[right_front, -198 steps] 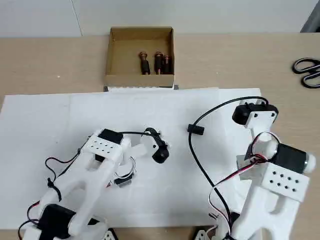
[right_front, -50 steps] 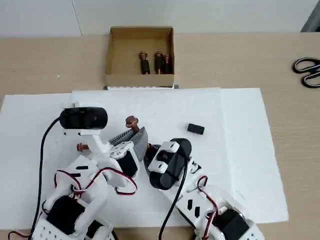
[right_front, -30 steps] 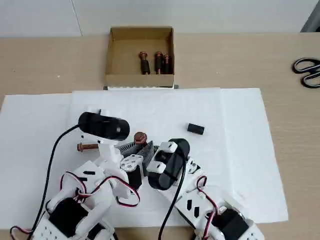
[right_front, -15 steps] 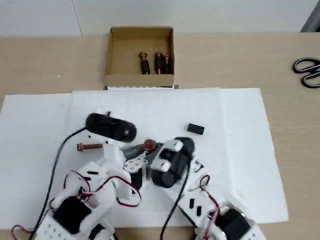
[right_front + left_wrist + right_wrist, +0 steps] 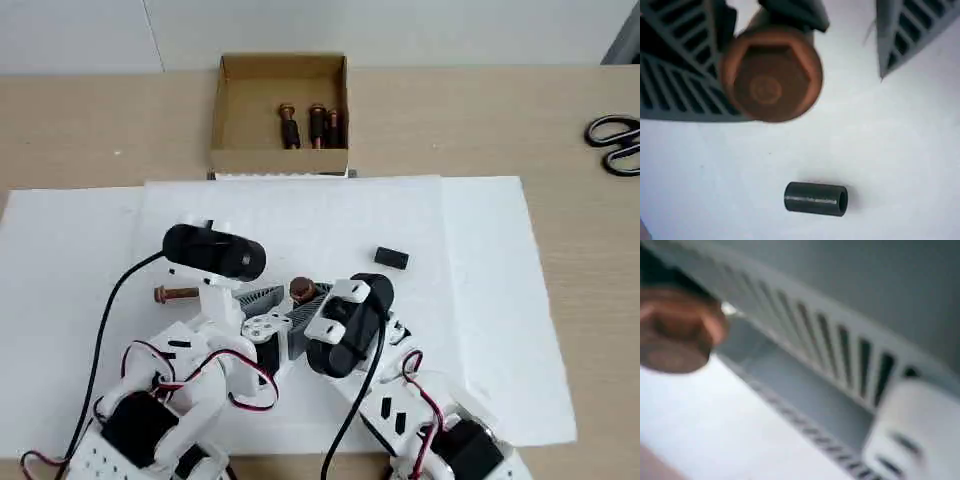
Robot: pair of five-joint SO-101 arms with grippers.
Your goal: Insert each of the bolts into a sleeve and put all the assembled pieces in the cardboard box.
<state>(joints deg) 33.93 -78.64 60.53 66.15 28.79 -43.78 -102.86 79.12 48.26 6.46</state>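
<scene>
left claw point(image 5: 288, 303): jaws apart, bolt point(image 5: 771, 82) upright between them, against one finger | right claw point(image 5: 320, 306): close beside left claw, state cannot be told | sleeve point(image 5: 816, 199): lying loose beyond left claw, apart | spare bolt point(image 5: 176, 293): flat, off left claw's outer side | box point(image 5: 240, 110): well ahead of both claws, assembled pieces point(image 5: 310, 125) inside

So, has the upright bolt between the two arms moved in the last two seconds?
Yes. The bolt went farther from the cardboard box and nearer to the loose sleeve.
</scene>
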